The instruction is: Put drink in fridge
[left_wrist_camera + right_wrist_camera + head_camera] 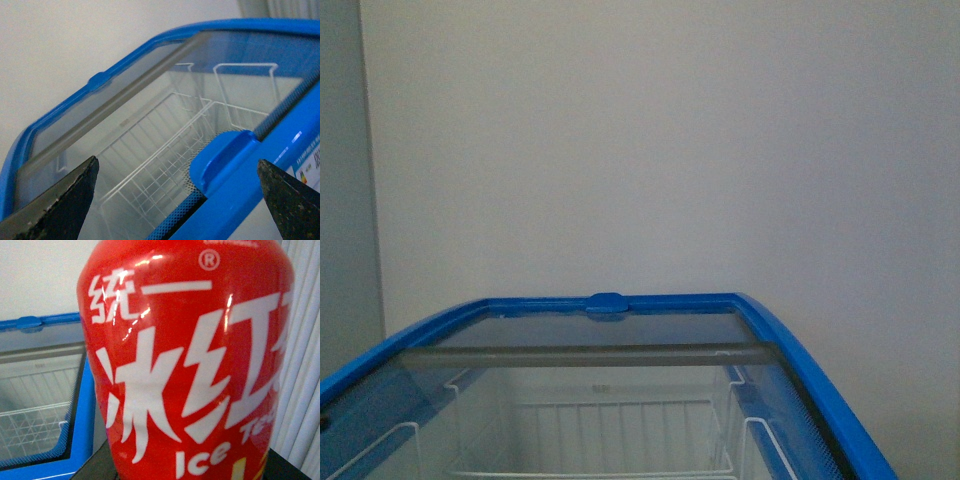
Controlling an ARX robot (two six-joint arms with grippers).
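Note:
The fridge [800, 350], a white chest freezer with a blue rim and curved glass lid, fills the lower front view; neither arm shows there. In the left wrist view my left gripper [180, 200] is open, its dark fingertips [70, 200] wide apart on either side of the lid's blue handle [220, 160], close above the fridge rim [60, 117]. In the right wrist view my right gripper [187, 465] is shut on the drink [185, 360], whose red label with white characters and "Ice Tea" fills the picture; its cap is out of view. The fridge [80, 405] lies beside and below it.
White wire baskets [610, 440] sit inside the fridge under the glass. A grey bar [590, 355] crosses the lid. A plain pale wall [650, 140] stands behind the fridge. A white ribbed curtain [305, 365] hangs beside the drink.

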